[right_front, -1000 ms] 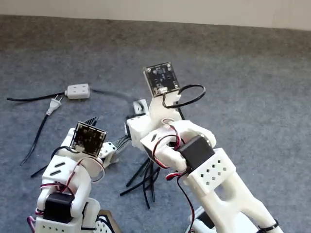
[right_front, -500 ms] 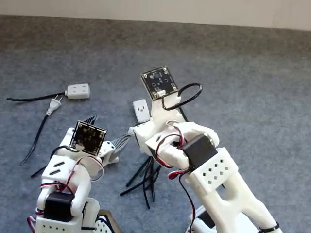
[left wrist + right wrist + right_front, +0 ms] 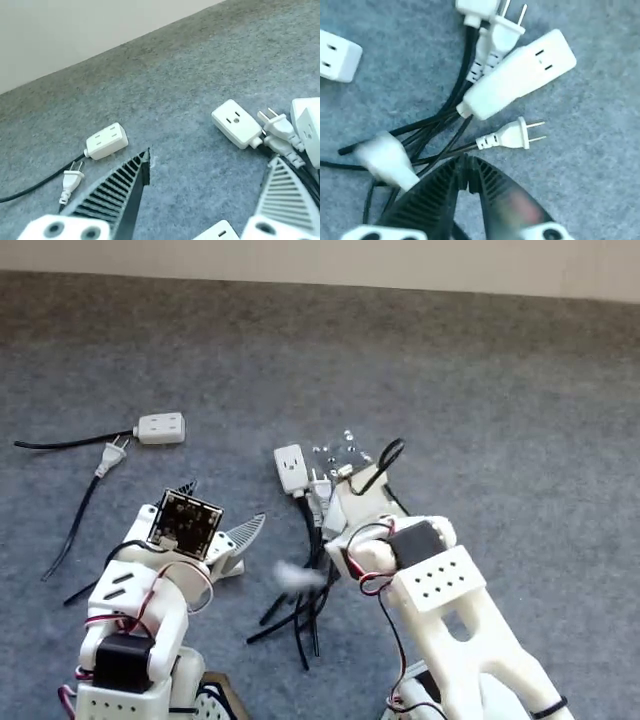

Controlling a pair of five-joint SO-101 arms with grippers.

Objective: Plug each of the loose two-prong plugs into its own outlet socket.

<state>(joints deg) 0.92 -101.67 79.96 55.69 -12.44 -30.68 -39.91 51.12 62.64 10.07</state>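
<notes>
A white socket [image 3: 160, 427] on a black cord lies at the far left, with a loose two-prong plug [image 3: 112, 455] just beside it. A second socket [image 3: 290, 467] sits mid-table, and a plug [image 3: 320, 485] lies against it. In the left wrist view my left gripper [image 3: 210, 157] is open and empty, low over the carpet between the two sockets [image 3: 106, 141] [image 3: 235, 122]. My right gripper [image 3: 466, 159] is shut on the thin black cord of a loose plug, just above a bundle of black cords. A loose plug [image 3: 512, 136] and a long socket block [image 3: 520, 72] lie just beyond its tips.
Black cords [image 3: 300, 615] fan out between the two arm bases. A blurred white plug swings over them, seen also in the right wrist view [image 3: 385, 157]. Another plug [image 3: 505, 27] and a small socket [image 3: 335, 60] lie farther off. Grey carpet extends far and right.
The right arm has tipped down from a raised pose to just over the cords, uncovering the middle socket. A white plug now shows blurred over the cords. The left arm has hardly moved.
</notes>
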